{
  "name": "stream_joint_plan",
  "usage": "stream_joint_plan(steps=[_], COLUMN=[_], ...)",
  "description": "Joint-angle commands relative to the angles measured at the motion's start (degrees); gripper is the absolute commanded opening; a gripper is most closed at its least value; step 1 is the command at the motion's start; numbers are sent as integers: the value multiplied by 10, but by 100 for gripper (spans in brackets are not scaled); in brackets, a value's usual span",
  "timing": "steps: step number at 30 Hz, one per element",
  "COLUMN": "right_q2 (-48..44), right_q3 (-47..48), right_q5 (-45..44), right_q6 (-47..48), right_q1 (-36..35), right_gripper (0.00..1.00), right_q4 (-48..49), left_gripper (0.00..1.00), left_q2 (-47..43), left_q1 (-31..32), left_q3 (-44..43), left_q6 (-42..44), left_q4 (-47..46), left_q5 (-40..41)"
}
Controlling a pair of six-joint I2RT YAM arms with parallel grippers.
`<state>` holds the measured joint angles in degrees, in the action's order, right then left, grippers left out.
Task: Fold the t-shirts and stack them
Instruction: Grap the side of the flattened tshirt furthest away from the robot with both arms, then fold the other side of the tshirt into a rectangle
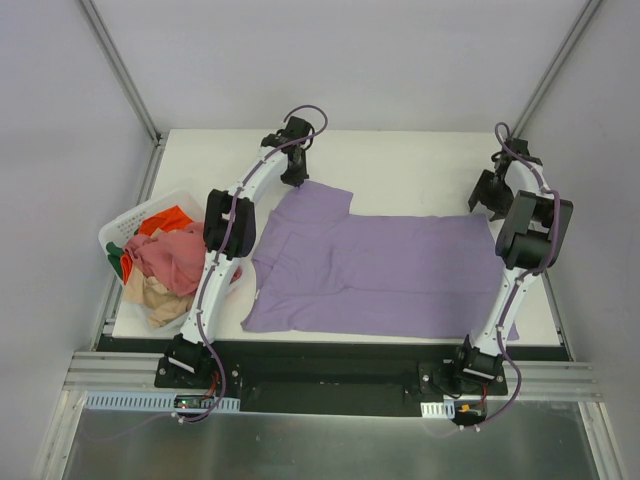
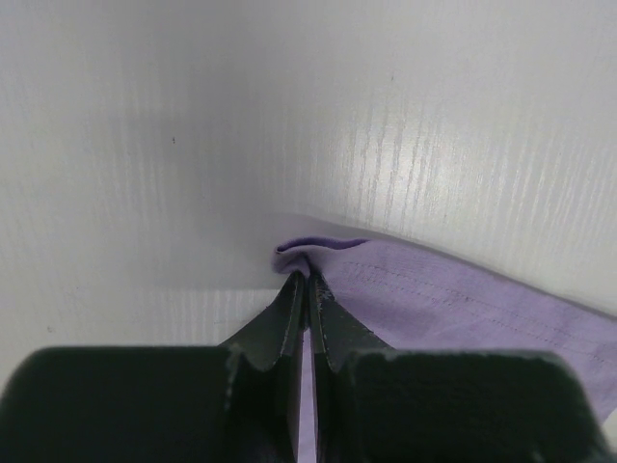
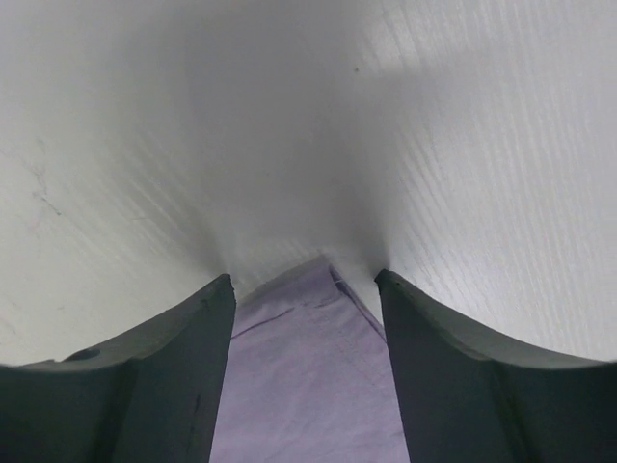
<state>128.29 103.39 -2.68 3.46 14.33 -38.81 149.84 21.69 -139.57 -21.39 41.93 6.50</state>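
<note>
A lavender purple t-shirt (image 1: 385,275) lies spread flat on the white table (image 1: 400,165). My left gripper (image 1: 295,178) is at its far left sleeve; in the left wrist view it (image 2: 308,277) is shut on a pinched fold of the sleeve edge (image 2: 318,253). My right gripper (image 1: 487,200) is at the shirt's far right corner; in the right wrist view it (image 3: 304,280) is open, with the corner (image 3: 313,338) lying between the fingers. Salmon pink (image 1: 170,255), orange-red (image 1: 165,220) and beige (image 1: 160,296) shirts lie bunched in the basket.
A white plastic laundry basket (image 1: 122,225) stands at the table's left edge beside the left arm. Grey walls and metal frame posts enclose the table. A black rail (image 1: 330,355) runs along the near edge.
</note>
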Motion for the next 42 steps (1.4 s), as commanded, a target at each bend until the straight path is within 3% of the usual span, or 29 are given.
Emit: stream_joint_plan(steps=[1,9,17,26,32,42], right_q2=[-12,-13,-19,-105,-175,-275], right_q3=[-14,-15,-14,-67,-118,-213], right_q5=[1,13,5,51,55,100], right_q6=[15,22,31,36,41,37], right_q1=[-1,-6,-6,-24,-24,-24], right_gripper=[58,33,1,1,1,0], right_q4=[-28,-20,-14,51,58,66], left_gripper=[0,0,0,0,0,0], left_q2=[11,11,2,-129,-193,-340], left_q1=[2,2,-1,3,22,64], left_q3=[22,22,25,123,172,393], left_q6=[7,7,28,74,122,128], left_q4=[25,23,13,-98,-107,-172], left_q5=[-12,-13,-18,-61,-59,-48])
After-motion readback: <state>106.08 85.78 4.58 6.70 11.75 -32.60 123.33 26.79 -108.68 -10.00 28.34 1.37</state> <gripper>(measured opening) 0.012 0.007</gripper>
